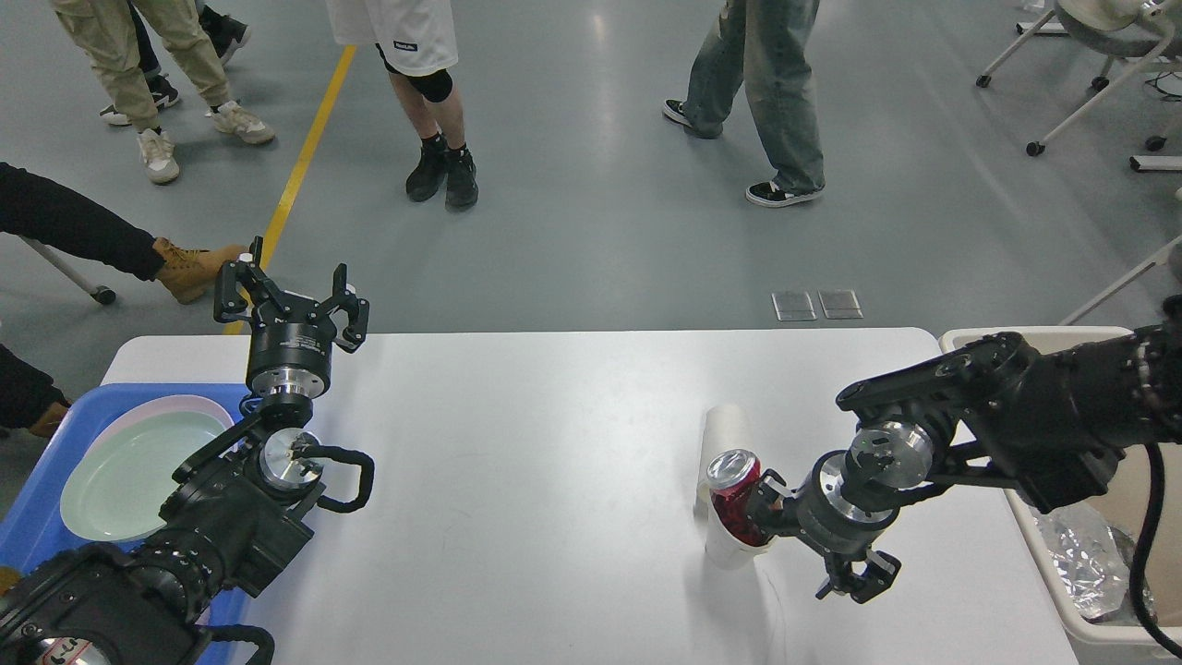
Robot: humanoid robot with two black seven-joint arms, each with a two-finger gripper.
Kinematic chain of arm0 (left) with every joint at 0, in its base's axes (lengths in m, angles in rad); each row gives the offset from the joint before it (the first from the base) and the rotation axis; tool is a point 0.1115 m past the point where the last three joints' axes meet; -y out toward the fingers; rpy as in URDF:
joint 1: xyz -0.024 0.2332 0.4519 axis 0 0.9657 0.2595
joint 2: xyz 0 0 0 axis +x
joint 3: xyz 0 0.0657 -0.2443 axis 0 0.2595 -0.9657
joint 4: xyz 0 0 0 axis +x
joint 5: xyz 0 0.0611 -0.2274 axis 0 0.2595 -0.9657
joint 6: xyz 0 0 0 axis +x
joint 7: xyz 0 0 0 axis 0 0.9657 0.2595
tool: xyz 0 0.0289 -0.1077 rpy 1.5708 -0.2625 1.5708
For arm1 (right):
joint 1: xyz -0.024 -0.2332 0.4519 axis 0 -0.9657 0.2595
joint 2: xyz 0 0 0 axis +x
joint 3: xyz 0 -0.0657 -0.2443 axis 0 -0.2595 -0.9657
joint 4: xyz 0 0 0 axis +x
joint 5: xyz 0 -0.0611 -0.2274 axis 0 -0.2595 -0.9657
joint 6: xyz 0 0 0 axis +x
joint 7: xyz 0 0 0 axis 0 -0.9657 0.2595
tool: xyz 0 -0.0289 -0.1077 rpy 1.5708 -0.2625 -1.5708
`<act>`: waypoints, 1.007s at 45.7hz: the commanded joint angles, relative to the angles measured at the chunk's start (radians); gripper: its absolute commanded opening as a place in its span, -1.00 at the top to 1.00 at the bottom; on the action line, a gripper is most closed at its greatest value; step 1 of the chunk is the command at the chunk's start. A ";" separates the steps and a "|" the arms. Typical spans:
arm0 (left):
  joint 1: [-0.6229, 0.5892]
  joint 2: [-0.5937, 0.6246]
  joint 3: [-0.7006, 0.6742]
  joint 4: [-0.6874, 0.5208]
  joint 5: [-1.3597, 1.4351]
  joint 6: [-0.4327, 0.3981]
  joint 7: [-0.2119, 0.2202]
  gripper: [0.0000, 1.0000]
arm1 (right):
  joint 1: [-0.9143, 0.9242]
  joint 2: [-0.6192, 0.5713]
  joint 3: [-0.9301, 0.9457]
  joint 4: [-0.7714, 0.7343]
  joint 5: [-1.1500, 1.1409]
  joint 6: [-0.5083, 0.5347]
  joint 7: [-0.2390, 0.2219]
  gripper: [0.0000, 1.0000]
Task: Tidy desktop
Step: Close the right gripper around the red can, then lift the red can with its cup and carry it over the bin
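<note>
The white desktop [554,462] fills the lower half of the head view. On its right part a red can [734,499] stands tilted in a white paper cup [729,552], and another white cup [724,429] lies just behind it. My right gripper [803,547] is open. Its upper fingertip [765,499] rests against the can's right side and its other finger hangs lower right, so the can is outside the jaws. My left gripper [292,297] is open and empty, raised over the table's far left edge.
A blue tray [42,453] holding a pale green plate [129,471] sits at the left edge under my left arm. A beige bin [1099,633] with crumpled foil [1076,554] stands off the right edge. People stand on the floor beyond the far edge.
</note>
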 commanded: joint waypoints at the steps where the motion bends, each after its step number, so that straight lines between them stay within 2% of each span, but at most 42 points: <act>1: 0.000 0.000 0.000 0.000 0.000 0.000 0.000 -0.93 | -0.012 0.000 0.017 0.000 0.000 0.012 -0.003 1.00; 17: 0.000 0.000 0.000 0.000 0.000 -0.001 0.000 -0.93 | -0.003 -0.001 0.031 -0.005 -0.002 0.018 -0.006 1.00; 29: 0.000 0.000 0.000 0.000 0.000 0.000 0.000 -0.93 | 0.046 -0.060 0.020 0.009 -0.002 0.096 -0.020 1.00; 33: 0.000 0.000 0.000 0.000 0.000 -0.001 0.000 -0.93 | 0.101 -0.112 0.014 0.037 -0.002 0.142 -0.057 1.00; 38: 0.000 0.000 0.000 0.000 0.000 0.000 0.000 -0.93 | 0.203 -0.178 -0.017 0.050 -0.026 0.207 -0.126 1.00; 46: 0.000 0.000 0.000 0.000 0.000 0.000 0.000 -0.93 | 0.431 -0.261 -0.142 0.052 -0.058 0.349 -0.216 1.00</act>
